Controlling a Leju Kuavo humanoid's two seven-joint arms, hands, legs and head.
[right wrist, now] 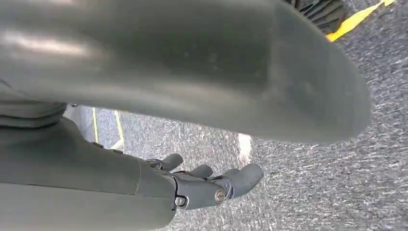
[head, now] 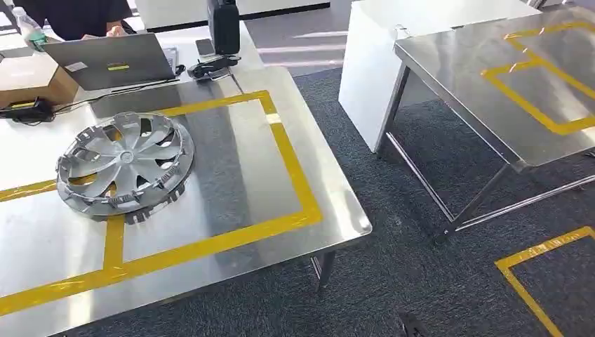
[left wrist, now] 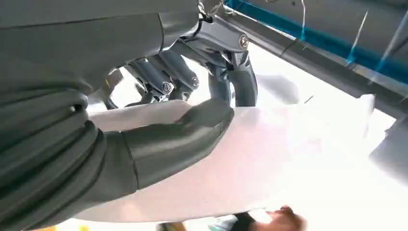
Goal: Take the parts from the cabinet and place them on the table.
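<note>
Part: a silver plastic wheel cover with spokes [head: 125,166] lies flat on the steel table [head: 231,175] at about nine o'clock, over the yellow tape outline [head: 295,179].
Left hand [left wrist: 192,103]: thumb and dark fingers a little apart, a white curved panel between them.
Right hand [right wrist: 202,185]: fingers loosely curled over the grey carpet [right wrist: 308,192], holding nothing.
Progress: one part delivered; how many are left I can't tell.

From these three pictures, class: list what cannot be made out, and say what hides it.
- Left wrist view: the far edge of the white panel in the left hand; glare washes out what lies past its fingers.
- Head view: the person behind the laptop, cut off by the top edge.
- Right wrist view: the floor beyond the right hand, hidden by its own blurred grey thumb.
</note>
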